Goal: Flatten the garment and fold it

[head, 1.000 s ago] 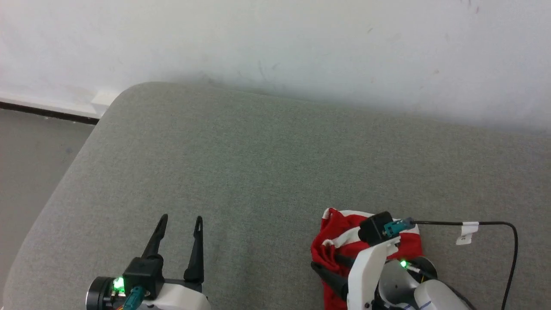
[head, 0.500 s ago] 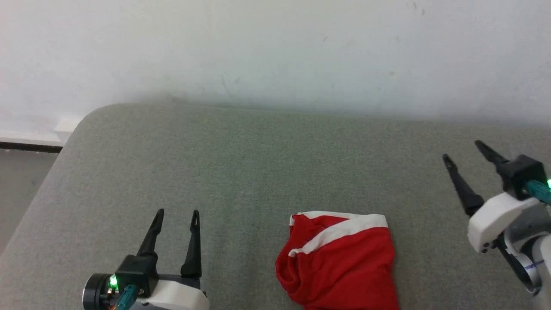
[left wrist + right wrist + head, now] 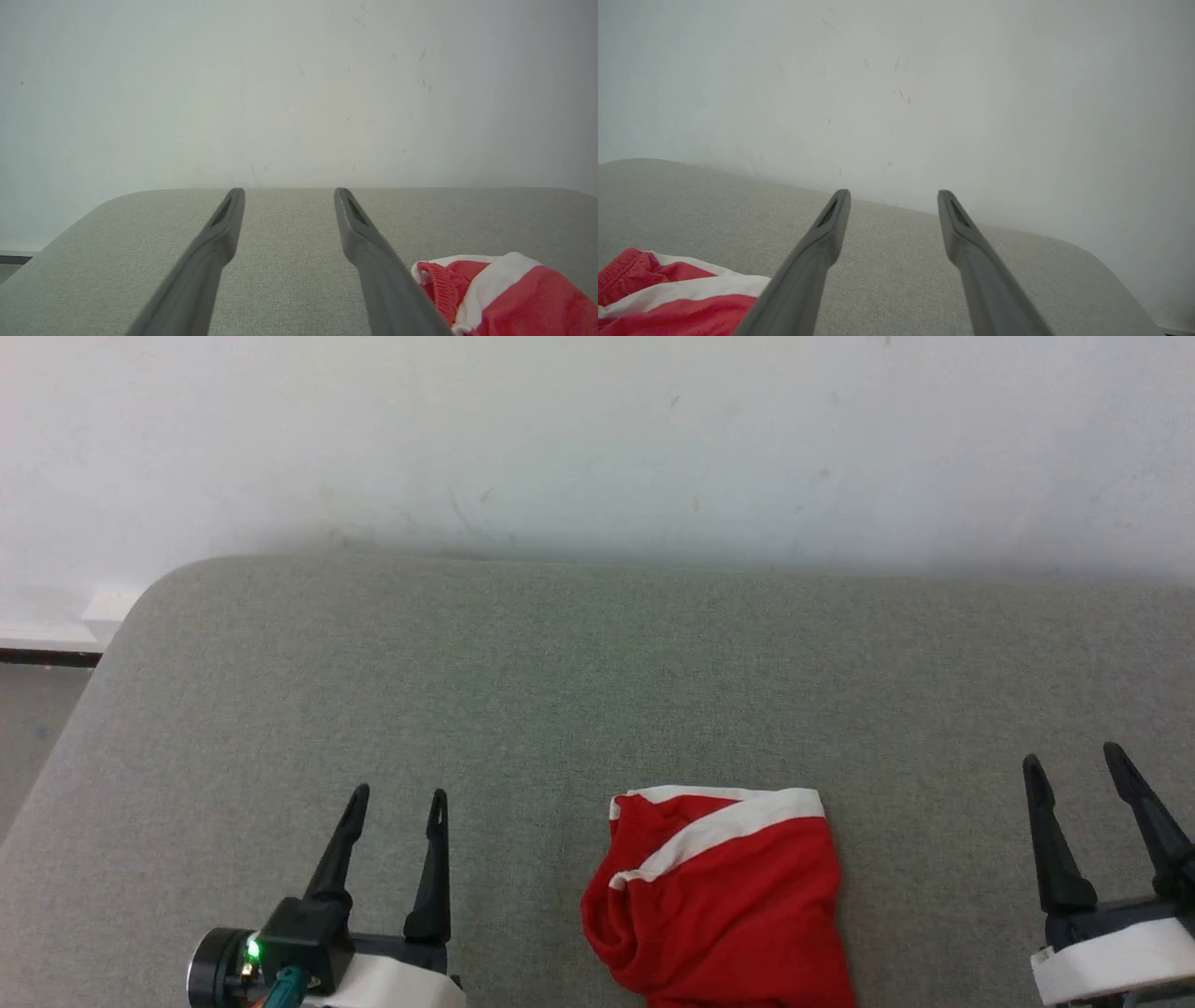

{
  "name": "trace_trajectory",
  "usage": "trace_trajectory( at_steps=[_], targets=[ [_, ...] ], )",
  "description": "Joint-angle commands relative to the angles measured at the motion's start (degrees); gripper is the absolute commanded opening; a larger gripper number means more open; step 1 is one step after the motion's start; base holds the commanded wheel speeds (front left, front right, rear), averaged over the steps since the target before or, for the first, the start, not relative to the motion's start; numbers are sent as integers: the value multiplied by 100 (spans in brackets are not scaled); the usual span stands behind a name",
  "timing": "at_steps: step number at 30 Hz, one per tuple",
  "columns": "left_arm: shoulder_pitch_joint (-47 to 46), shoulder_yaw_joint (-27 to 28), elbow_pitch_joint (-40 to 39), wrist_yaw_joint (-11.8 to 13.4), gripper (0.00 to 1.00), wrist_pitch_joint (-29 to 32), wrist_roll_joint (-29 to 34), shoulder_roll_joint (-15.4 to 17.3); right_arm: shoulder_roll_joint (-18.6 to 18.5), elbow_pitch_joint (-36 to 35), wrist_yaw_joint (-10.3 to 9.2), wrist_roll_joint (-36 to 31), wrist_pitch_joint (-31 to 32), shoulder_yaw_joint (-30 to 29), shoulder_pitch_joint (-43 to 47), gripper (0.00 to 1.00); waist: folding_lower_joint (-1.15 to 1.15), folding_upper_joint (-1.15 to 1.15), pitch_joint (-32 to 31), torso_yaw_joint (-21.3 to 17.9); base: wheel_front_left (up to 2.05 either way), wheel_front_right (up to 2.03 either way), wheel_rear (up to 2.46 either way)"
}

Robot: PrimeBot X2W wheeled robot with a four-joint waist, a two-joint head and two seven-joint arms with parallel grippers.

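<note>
Grey cloth-covered counter [image 3: 467, 691], white wall [image 3: 597, 429] behind. Near the front edge, about midway between the two hands: red shorts [image 3: 728, 905], lying in a rumpled heap, touched by neither hand. Across the top, a white band [image 3: 719, 831], slanting and doubled over on itself; lower left side rolled into a thick fold; bottom cut off by the head view's edge. Not yet flat, so flattening judged to be the step in hand, with folding to come after.

Out to one side, the left hand [image 3: 400, 793], well apart from the cloth, fingers spread, nothing between them. Out to the other, the right hand [image 3: 1072, 756], likewise spread and empty, also clear of the cloth.

To do it well: pinch the band near its two ends, one hand each, taking as few layers as possible. Draw outward until taut, then lay down and drag lightly so the rest trails out smooth. Fabric probably thin and apt to slip or bunch: close firmly, move slowly, keep both hands level. Mind the rolled left side; likely in need of a separate tug.
</note>
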Motion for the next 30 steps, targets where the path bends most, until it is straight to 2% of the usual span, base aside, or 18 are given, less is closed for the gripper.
trace_trajectory(
  at_steps=[1, 9, 12, 14, 19, 23, 27, 30],
  targets=[
    [81, -13, -52, 8, 100, -27, 56, -11, 65, -91, -5, -2, -41, -38, 59, 100, 0, 0, 21, -3, 0, 0, 0],
    [84, -62, -130, 14, 100, -27, 83, -52, 161, -256, -5, -52, 3, -174, 262, 100, 0, 0, 137, 100, 0, 0, 0],
    [26, -78, -129, 3, 100, -27, 95, -61, 107, -277, -5, 280, 224, -8, 269, 100, 0, 0, 200, 152, 0, 0, 0],
    [-9, -86, -99, -3, 100, -27, 97, -66, 9, -283, -5, 807, 619, 237, 275, 100, 0, 0, 256, 180, 0, 0, 0],
    [-117, -128, -28, -24, 100, -27, 114, -77, -564, -232, -5, 2531, 2061, 861, 137, 100, 0, 0, 473, 262, 0, 0, 0],
    [-245, -227, -9, -19, 100, -27, 170, -86, -961, -199, -5, 3829, 2944, 1229, -76, 100, 0, 0, 663, 390, 0, 0, 0],
    [-350, -290, 14, 18, 100, -27, 163, -96, -1137, -27, -5, 4627, 3702, 1542, -297, 100, 0, 0, 811, 531, 0, 0, 0],
    [-417, -353, 17, 43, 100, -27, 158, -101, -1175, 260, -5, 4834, 4125, 1692, -471, 100, 0, 0, 911, 645, 0, 0, 0]
  ],
)
